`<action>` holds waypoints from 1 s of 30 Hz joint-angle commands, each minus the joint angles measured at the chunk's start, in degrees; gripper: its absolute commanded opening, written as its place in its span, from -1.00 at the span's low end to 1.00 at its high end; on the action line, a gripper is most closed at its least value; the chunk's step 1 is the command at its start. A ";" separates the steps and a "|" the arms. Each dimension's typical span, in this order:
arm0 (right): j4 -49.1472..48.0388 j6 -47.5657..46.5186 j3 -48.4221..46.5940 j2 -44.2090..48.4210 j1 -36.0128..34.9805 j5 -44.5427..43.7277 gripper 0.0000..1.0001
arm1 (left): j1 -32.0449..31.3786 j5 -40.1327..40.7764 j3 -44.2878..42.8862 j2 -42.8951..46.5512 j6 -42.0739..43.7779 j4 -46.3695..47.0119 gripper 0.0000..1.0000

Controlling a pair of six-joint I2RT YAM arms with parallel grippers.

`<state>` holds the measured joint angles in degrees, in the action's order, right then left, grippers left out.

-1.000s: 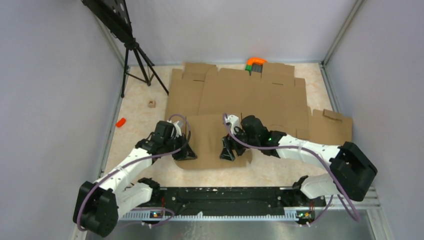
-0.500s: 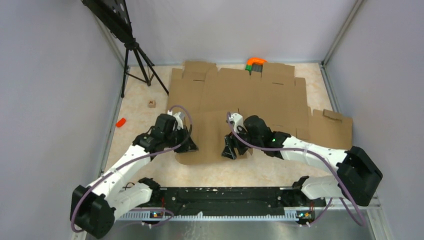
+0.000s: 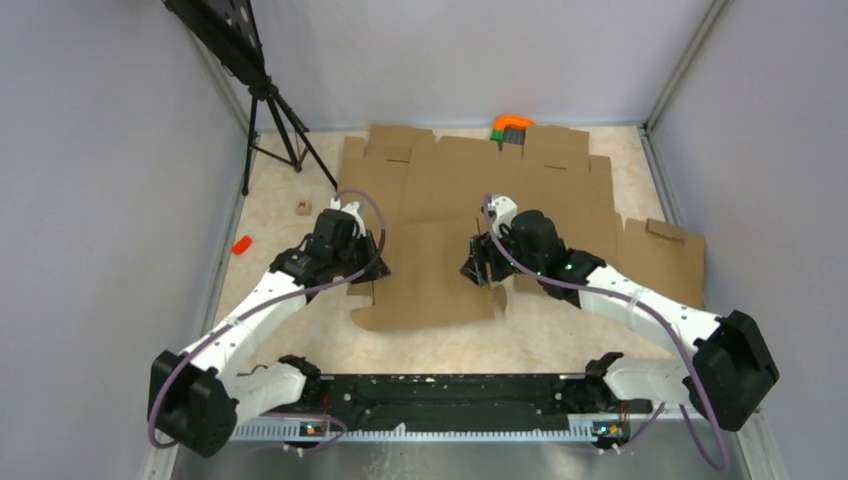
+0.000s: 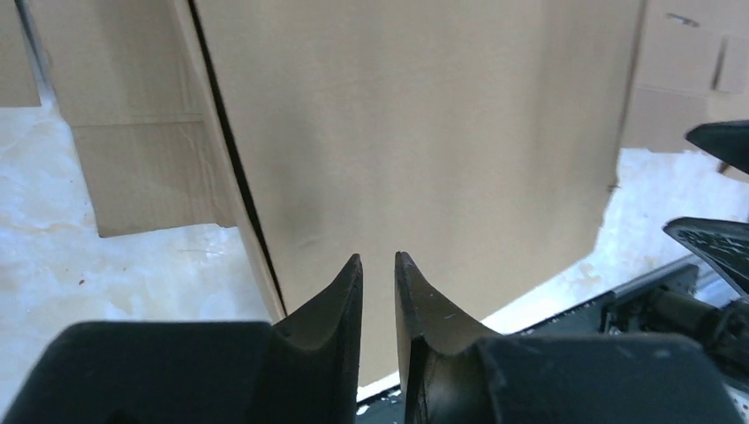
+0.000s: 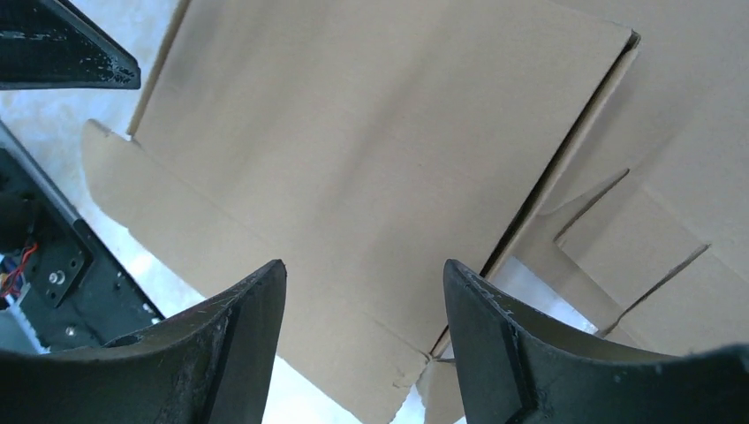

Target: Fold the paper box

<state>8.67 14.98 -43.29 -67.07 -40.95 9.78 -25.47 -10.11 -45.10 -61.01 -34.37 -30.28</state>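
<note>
The paper box (image 3: 425, 285) lies flat in the middle of the table, its large brown panel folded over, with a narrow flap along the near edge. My left gripper (image 3: 372, 272) hovers at the panel's left edge. In the left wrist view its fingers (image 4: 377, 256) stand a slim gap apart with nothing between them, above the panel (image 4: 415, 132). My right gripper (image 3: 485, 272) is at the panel's right edge. The right wrist view shows it (image 5: 363, 263) wide open over the panel (image 5: 353, 150), holding nothing.
Wider cardboard blanks (image 3: 480, 180) cover the table behind the box, and another piece (image 3: 660, 255) lies at the right. A tripod (image 3: 270, 110) stands back left, an orange and green object (image 3: 512, 127) at the back. A small wooden cube (image 3: 303, 208) and an orange bit (image 3: 241, 244) lie left.
Both grippers have drawn back from the box's near edge toward its far side. The left jaws have parted slightly. The right gripper has shifted slightly to the right.
</note>
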 commanded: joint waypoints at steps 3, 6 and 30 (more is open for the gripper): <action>0.18 1.63 -1.73 -6.45 0.61 -2.21 0.29 | 0.27 1.48 1.27 -7.00 1.59 4.16 -0.60; 1.83 1.52 -3.26 -7.59 0.78 -2.24 0.29 | 0.27 -0.02 0.46 -8.72 2.22 2.73 -0.62; -10.22 7.43 9.09 -6.59 13.79 14.80 0.58 | 7.05 -2.29 16.61 5.69 -5.65 10.91 0.17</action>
<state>5.32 19.84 -36.18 -72.66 -27.73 18.72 -19.05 -6.61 -30.24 -54.65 -37.32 -26.55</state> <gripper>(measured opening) 0.821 0.606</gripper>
